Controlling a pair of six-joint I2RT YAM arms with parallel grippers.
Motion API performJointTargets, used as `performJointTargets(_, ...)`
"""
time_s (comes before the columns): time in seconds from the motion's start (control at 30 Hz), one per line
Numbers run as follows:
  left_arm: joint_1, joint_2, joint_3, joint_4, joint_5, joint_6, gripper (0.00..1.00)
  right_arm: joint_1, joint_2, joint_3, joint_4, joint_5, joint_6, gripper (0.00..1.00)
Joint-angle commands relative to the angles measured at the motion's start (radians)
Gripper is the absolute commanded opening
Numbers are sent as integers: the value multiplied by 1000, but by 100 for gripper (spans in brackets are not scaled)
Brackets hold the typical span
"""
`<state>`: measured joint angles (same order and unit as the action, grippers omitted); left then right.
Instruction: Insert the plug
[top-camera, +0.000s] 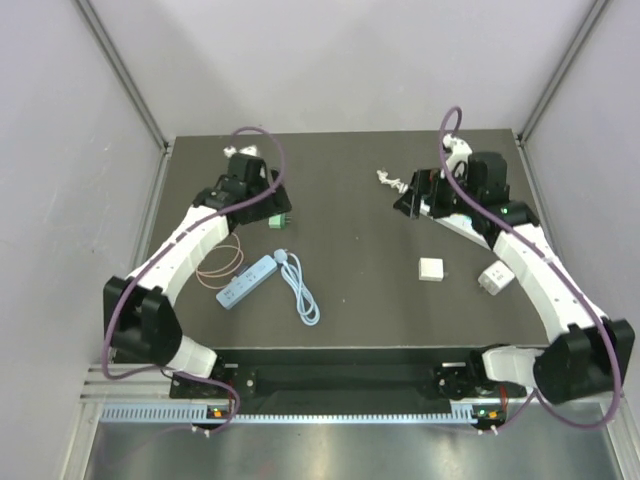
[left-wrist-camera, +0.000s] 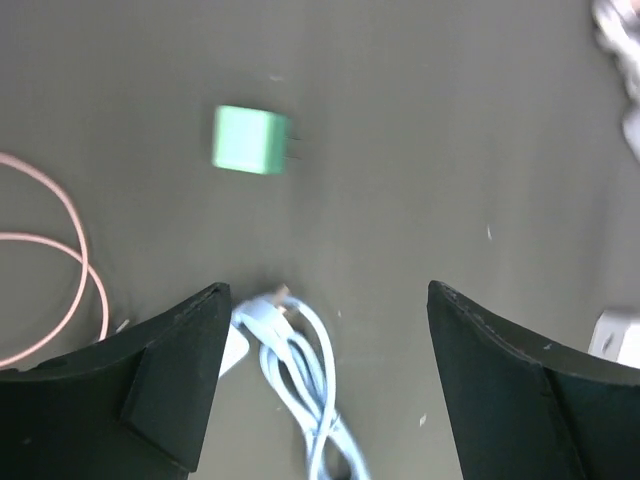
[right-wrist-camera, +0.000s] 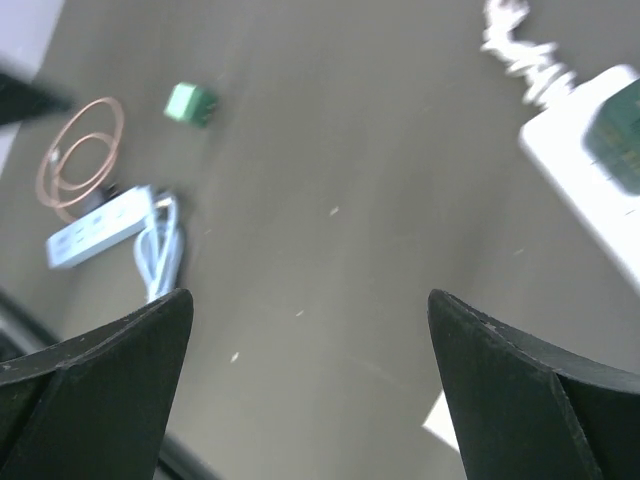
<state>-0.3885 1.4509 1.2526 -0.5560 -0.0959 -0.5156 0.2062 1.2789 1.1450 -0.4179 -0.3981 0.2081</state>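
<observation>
A green plug (top-camera: 279, 221) lies on the dark table, its prongs pointing right in the left wrist view (left-wrist-camera: 250, 140). A light blue power strip (top-camera: 247, 281) lies in front of it with its bundled blue cable (top-camera: 300, 288) beside it. My left gripper (top-camera: 268, 203) is open and empty, hovering over the plug; its view shows the cable's end (left-wrist-camera: 270, 310) between the jaws (left-wrist-camera: 325, 295). My right gripper (top-camera: 412, 200) is open and empty (right-wrist-camera: 310, 300) at the far right, next to a white power strip (right-wrist-camera: 585, 185) with a coiled white cord (right-wrist-camera: 520, 50).
A pink cable loop (top-camera: 222, 262) lies left of the blue strip. Two white adapters (top-camera: 431, 270) (top-camera: 494, 279) sit at the right front. Walls enclose the table on three sides.
</observation>
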Motion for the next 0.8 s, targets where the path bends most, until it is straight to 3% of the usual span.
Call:
performJointTargets(0.0,144,69,33,13,131,-203,83,42,-107,-62,82,4,77,100)
performJointTargets(0.13,237,109,-54,83,148,-563,82,67,-141,-97,59,-7,76,100)
performJointTargets(0.23,250,133,-113,195,145,-739,81,87,-156,-102,59,-7,76,100)
performJointTargets(0.33,250,205,-46,160,116,-842,81,104,-158,-90,51,-4,71,100)
performJointTargets(0.53,241,432,186,-94,151,-912,81,116,-156,-93,47,8,65,100)
performJointTargets(0.77,226,508,214,-113,137,-956,76,122,-159,-88,37,24,56,100)
